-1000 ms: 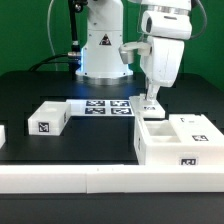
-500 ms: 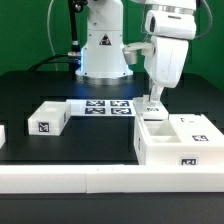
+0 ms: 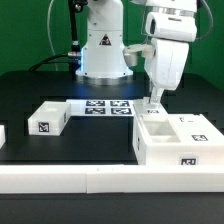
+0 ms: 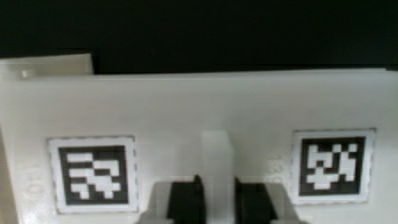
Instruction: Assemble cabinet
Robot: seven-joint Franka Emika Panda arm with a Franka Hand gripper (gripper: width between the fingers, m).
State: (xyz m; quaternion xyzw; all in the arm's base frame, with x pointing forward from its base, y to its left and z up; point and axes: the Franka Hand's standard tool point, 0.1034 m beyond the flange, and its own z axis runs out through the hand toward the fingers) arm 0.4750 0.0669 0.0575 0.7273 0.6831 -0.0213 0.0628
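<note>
At the front edge, the long white plastic rail (image 3: 90, 180) lies flat across the table, in the same place as a second ago. Just behind it, toward the exterior view's right, stands the cabinet (image 3: 165, 148), the large white boxy plastic case with open compartments and square black-and-white tags. It does not appear to have moved either.

The change is at the cabinet's far rim. The two-finger gripper (image 3: 153, 104) has drifted a little toward the exterior view's right over the last second, with its tips still just at that rim. Its jaws are nearly closed.

In the wrist view the dark fingers (image 4: 178, 198) sit apart against a white tagged lid. A narrow raised rib runs down toward them between two tags. They pinch that rib between them.

This looks like fitting the held lid onto the case, not a finished step, and no other part has been joined to it yet.

Further back, the small flat white tagged block (image 3: 47, 118) and the marker board (image 3: 105, 106) lie unchanged, well apart from the gripper.
</note>
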